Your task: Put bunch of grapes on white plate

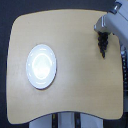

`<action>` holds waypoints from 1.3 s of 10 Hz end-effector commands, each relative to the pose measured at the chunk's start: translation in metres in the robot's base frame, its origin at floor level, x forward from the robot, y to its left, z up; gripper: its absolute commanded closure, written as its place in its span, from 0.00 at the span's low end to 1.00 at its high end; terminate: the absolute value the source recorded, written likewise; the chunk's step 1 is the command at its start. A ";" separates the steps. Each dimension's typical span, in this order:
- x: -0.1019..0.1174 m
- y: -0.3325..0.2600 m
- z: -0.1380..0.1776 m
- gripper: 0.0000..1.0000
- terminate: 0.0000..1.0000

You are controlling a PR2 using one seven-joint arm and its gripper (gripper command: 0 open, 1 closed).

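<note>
white plate (41, 66) lies on the wooden table (75, 95); hand (103, 36) grips the bunch of grapes (103, 46), well apart

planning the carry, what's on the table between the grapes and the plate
Nothing. In the exterior view the stretch of table between the grapes and the plate is bare wood.

From the gripper (102, 36) toward the exterior view's left, bare wooden tabletop (75, 75) runs unbroken to the white plate (41, 66), which lies well apart. Nothing stands on that stretch. The bunch of grapes (103, 46) hangs just below the gripper.
</note>
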 end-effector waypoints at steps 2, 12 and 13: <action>0.005 -0.006 -0.029 0.00 0.00; 0.003 0.006 -0.016 1.00 0.00; 0.002 0.008 -0.015 1.00 0.00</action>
